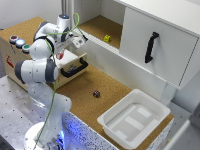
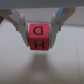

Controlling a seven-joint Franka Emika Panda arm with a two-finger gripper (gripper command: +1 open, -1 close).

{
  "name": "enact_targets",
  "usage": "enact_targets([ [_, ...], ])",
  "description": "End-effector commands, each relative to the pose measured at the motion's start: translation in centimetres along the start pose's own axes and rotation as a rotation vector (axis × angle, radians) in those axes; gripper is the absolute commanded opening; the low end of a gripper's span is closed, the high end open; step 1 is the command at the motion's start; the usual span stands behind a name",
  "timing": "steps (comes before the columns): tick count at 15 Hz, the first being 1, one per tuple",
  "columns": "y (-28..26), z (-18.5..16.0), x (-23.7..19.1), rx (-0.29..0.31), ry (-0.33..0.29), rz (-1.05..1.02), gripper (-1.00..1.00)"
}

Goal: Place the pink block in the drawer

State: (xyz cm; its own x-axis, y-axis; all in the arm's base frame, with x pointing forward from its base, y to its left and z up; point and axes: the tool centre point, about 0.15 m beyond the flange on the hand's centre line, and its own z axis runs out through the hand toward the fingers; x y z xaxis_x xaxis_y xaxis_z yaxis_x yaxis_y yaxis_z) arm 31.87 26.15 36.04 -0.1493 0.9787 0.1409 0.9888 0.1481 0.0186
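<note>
The pink block, a cube with dark letters on its faces, is held between my gripper's two pale fingers. It hangs above a pale, blurred surface with a faint shadow under it. In the exterior view the gripper points down over the open drawer of the plywood box, and a bit of the block shows red below the hand. The drawer's black bar handle faces the cork table. The arm hides much of the drawer's inside.
Coloured buttons sit on top of the box. A yellow block lies in the back recess beside the white cabinet door. A small dark object lies on the cork. A white bin stands at the exterior view's lower right.
</note>
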Motion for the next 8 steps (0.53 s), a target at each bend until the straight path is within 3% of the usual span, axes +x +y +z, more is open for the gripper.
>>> enact_targets([
  [1,1.9,3.3,-0.6,0.019,-0.011,0.077,-1.0],
  [5,3.2,2.5,-0.1,0.011,-0.024,0.075,-1.0],
  [6,3.5,2.2,0.1,0.004,-0.025,0.072,1.0],
  [8,3.8,1.7,0.3,-0.005,-0.026,0.069,1.0],
])
